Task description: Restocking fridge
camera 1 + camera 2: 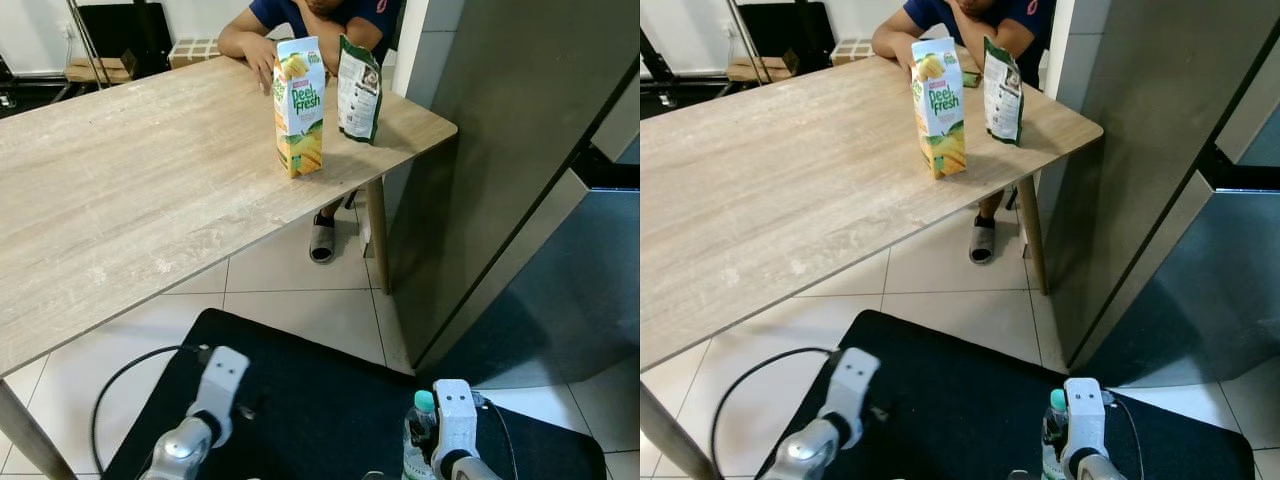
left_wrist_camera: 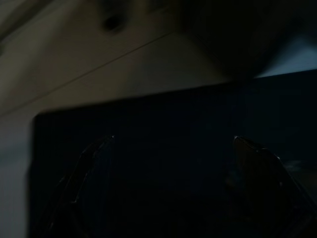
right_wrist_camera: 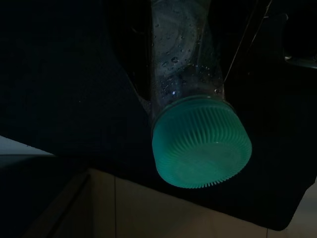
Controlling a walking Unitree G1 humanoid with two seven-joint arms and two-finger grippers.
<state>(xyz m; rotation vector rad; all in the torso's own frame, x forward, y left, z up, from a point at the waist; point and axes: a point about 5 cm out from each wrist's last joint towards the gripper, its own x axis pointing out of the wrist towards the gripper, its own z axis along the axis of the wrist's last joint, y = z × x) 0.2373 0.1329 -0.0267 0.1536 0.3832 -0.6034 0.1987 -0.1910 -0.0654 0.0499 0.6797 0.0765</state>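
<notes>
The bottle point(image 1: 417, 440) runs off the bottom edge, its lower half out of frame; in the right wrist view its body fades into darkness behind the cap point(image 3: 200, 146). The left wrist view is dark and blurred. The person point(image 1: 300, 20) is cropped at the top edge, legs behind the desk point(image 1: 130, 190).
</notes>
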